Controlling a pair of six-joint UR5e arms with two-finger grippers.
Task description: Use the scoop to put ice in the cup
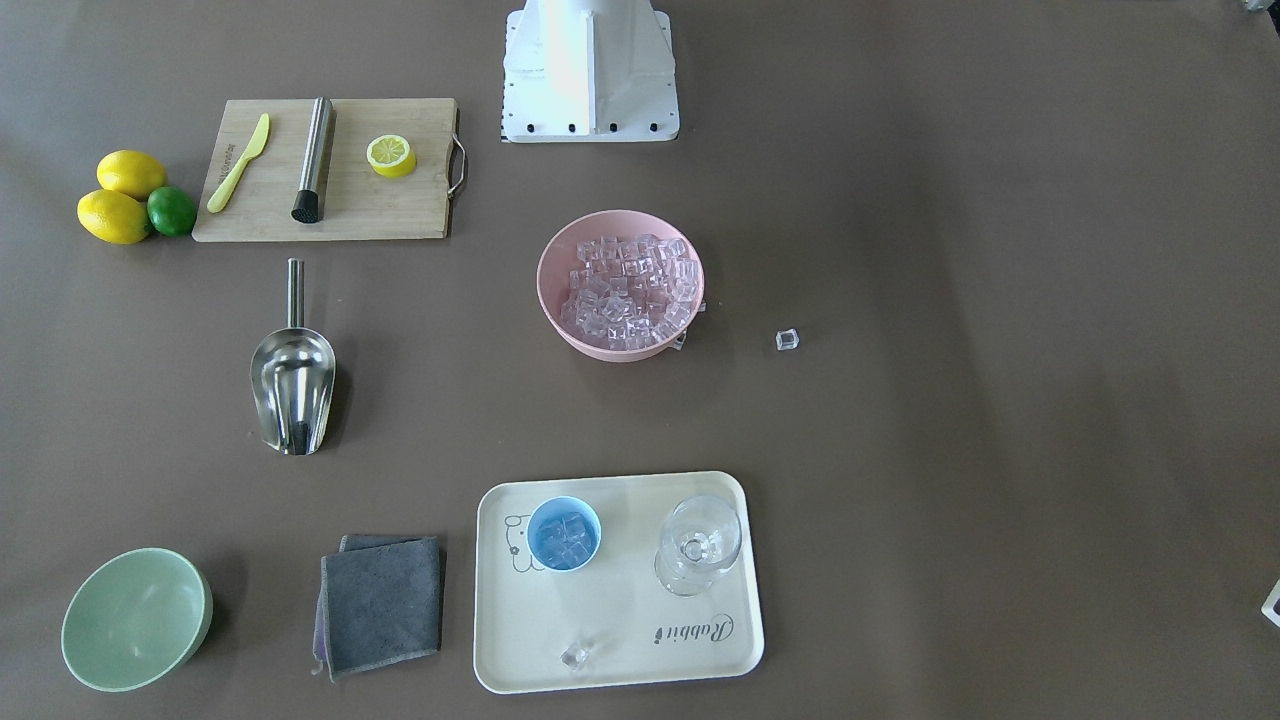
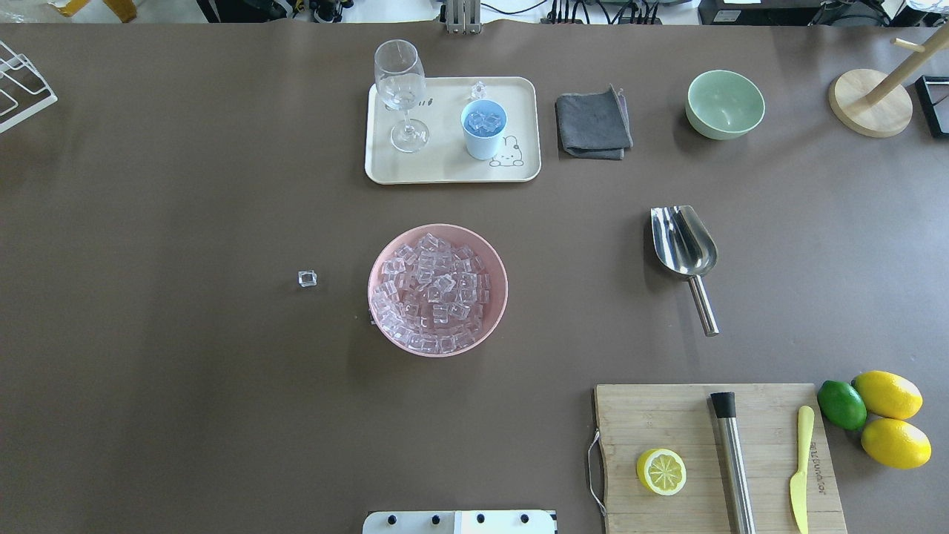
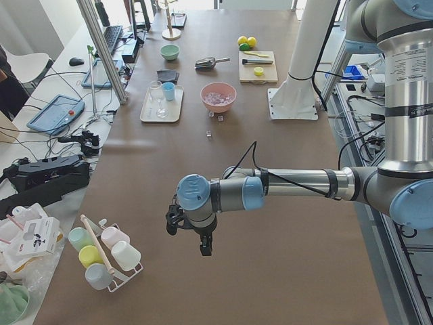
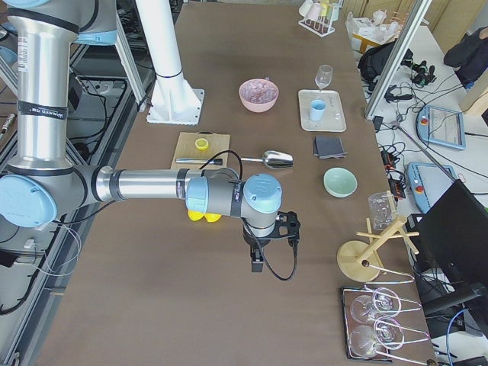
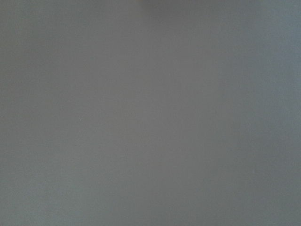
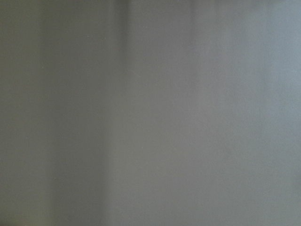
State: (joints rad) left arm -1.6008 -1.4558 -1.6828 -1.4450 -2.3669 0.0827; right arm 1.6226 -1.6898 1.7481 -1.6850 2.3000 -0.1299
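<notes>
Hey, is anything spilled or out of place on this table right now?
Yes. One clear ice cube lies alone on the brown table, apart from the pink bowl of ice. Another loose cube sits on the cream tray, beside the light-blue cup rather than in it.

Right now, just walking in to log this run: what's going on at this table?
Nothing is being handled. The left gripper and right gripper hang over the table at opposite ends, away from everything; open or shut, I cannot tell. The scoop lies on the table near the cutting board. The cup on the tray holds some ice, the pink bowl is full of it, and a few stray cubes lie loose on the table and the tray.
</notes>
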